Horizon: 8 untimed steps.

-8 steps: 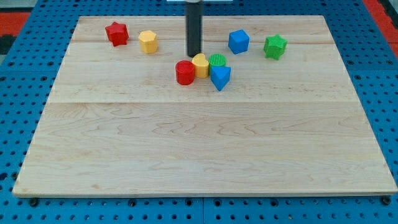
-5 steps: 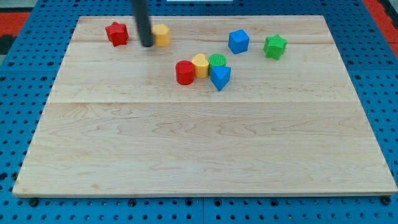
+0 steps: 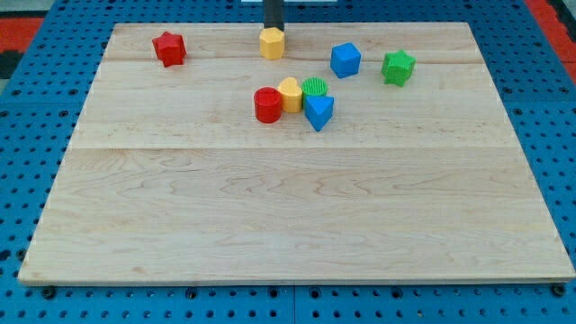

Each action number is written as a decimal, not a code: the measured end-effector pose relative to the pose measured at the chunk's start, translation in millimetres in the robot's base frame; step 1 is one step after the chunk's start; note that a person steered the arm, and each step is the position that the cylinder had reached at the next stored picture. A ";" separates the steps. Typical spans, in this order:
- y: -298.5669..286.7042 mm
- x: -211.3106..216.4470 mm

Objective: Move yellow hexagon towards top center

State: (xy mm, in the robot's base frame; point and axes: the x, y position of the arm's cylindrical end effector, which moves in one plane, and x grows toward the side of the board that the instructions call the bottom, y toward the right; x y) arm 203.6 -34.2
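The yellow hexagon lies near the top edge of the wooden bench, slightly to the view's left of the centre line. The rod's tip sits directly behind the hexagon, at or touching its top side; the exact contact point is hidden by the block. The arm carries no jaws, so there is no open or closed state to report.

Judged against the task, the hexagon occupies the top-centre zone, so the move appears essentially complete; at most a small shift toward the view's right would centre it.

Surrounding blocks:
- red star, well to the view's left;
- blue cube and green star, to the view's right;
- a tight cluster below: red cylinder, yellow heart-shaped block, green cylinder, blue triangular block.
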 end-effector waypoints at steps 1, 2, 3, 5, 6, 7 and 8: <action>-29.1 -11.8; -59.6 -10.4; -59.6 -10.4; -36.2 37.9; -10.2 63.2; 8.7 63.6; 19.3 70.4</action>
